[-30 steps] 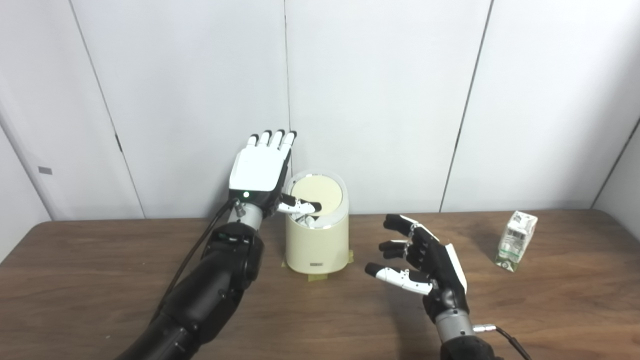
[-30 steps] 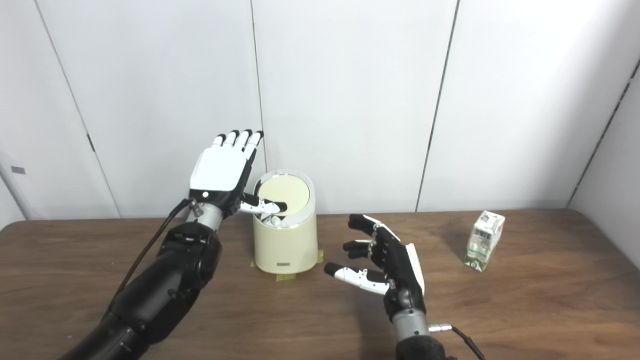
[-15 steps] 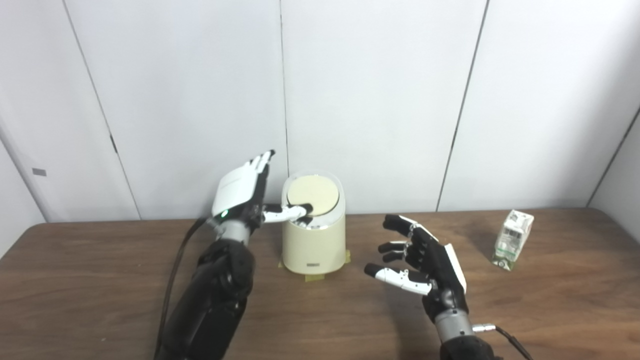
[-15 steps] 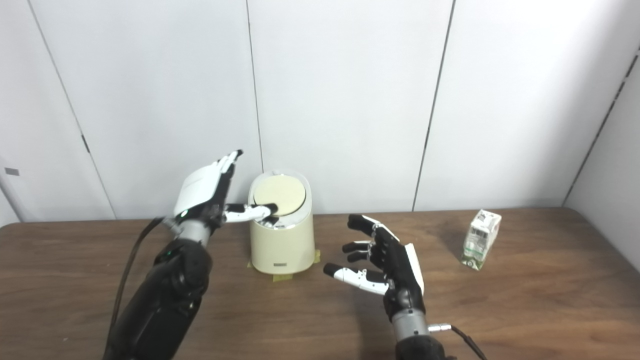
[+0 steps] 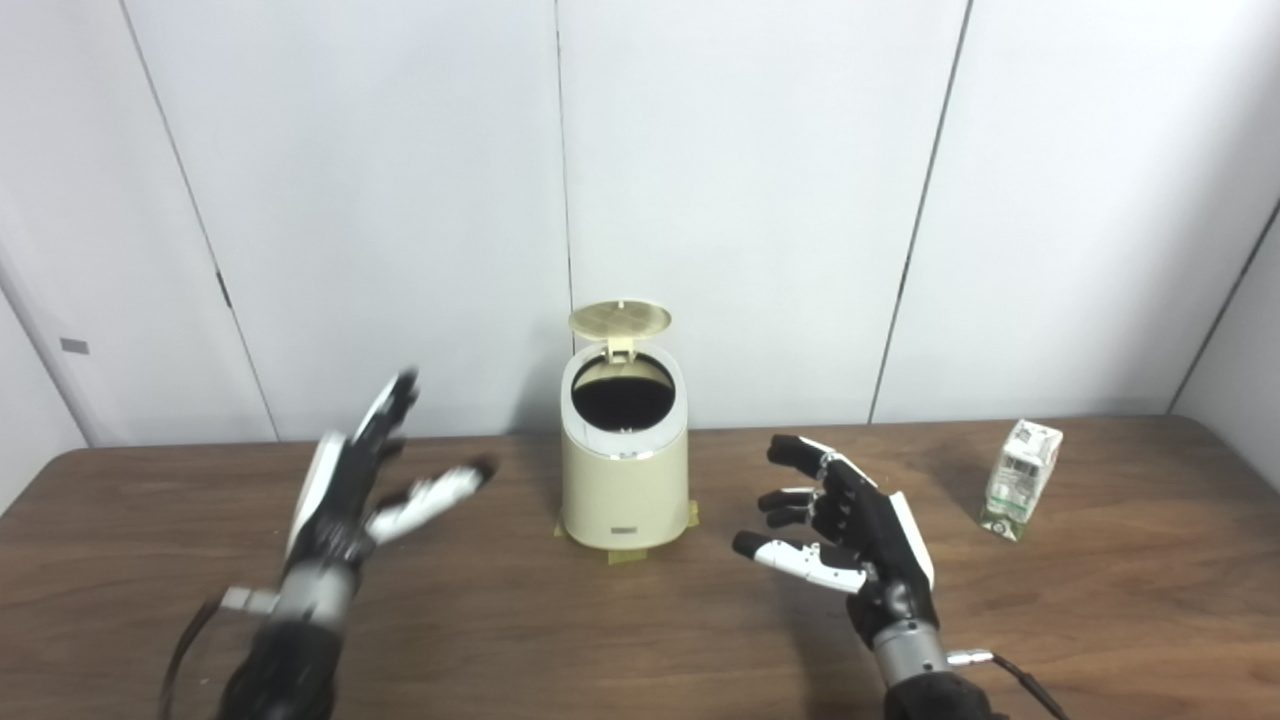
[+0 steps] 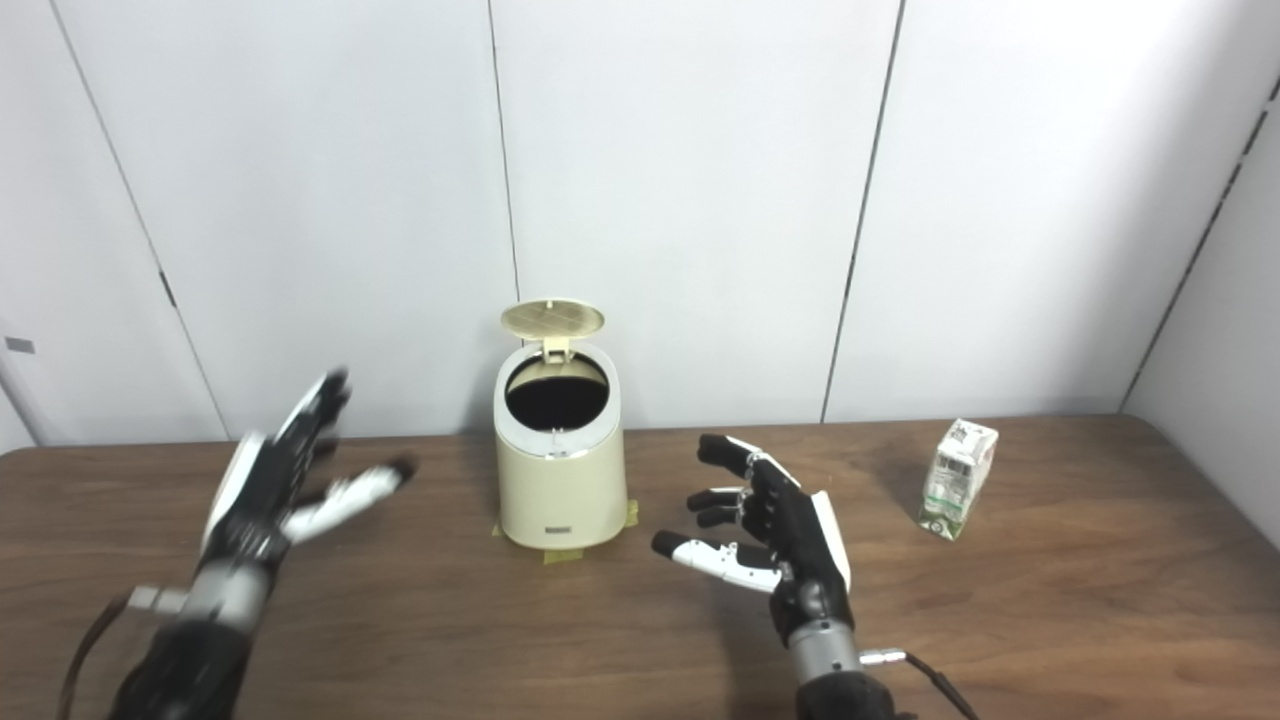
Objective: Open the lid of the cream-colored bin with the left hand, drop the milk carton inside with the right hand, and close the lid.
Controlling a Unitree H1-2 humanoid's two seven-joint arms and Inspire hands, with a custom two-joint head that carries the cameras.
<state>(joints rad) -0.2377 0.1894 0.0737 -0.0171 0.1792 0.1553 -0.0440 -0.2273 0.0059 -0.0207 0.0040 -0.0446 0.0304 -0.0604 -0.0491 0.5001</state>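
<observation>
The cream-colored bin (image 5: 623, 490) stands at the table's back middle, fixed with tape. Its round lid (image 5: 620, 319) stands up on its rear hinge and the dark opening shows. My left hand (image 5: 350, 490) is open and empty, blurred, low over the table to the left of the bin and apart from it. My right hand (image 5: 850, 530) is open and empty to the right of the bin, fingers apart. The milk carton (image 5: 1020, 479) stands upright at the far right of the table, well away from my right hand.
The brown wooden table (image 5: 500, 620) runs across the whole view. White wall panels (image 5: 750, 200) stand right behind the bin. The table's right corner lies just past the carton.
The lid has sprung up from shut to fully open. My left hand has left the lid and moved to the left. My right hand has hardly moved.
</observation>
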